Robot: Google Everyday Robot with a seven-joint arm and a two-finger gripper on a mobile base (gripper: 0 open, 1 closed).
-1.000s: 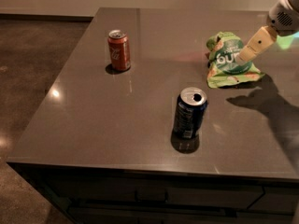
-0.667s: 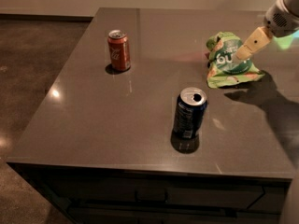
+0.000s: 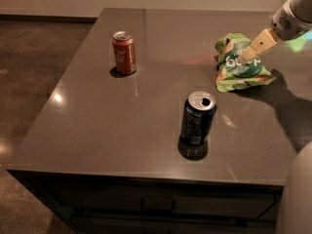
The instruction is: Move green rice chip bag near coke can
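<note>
- A dark grey table (image 3: pixel 97 130) is carrying three things, and a dark glossy floor (image 3: pixel 34 57) is showing past its left edge.
- A dark blue can (image 3: pixel 197 118) with an opened silver top is standing upright near the middle of the table's front half. It is sitting roughly between the other two things but closer to the front edge, well apart from both.
- The coke can (image 3: pixel 124 52) is standing upright towards the table's back left, with bare tabletop all around it.
- The green rice chip bag (image 3: pixel 239 69) is lying crumpled at the back right, well apart from the coke can, its dark green logo facing up.
- The robot arm (image 3: pixel 292 16) is reaching in from the upper right corner and casting a broad shadow over the table's right side.
- A pale rounded part of the robot (image 3: pixel 297 199) is filling the lower right corner.
- The gripper (image 3: pixel 249 53) is pointing down and to the left, its cream tip hovering above the bag.
- How wide the gripper is standing, I cannot tell, but it does not have hold of the bag.
</note>
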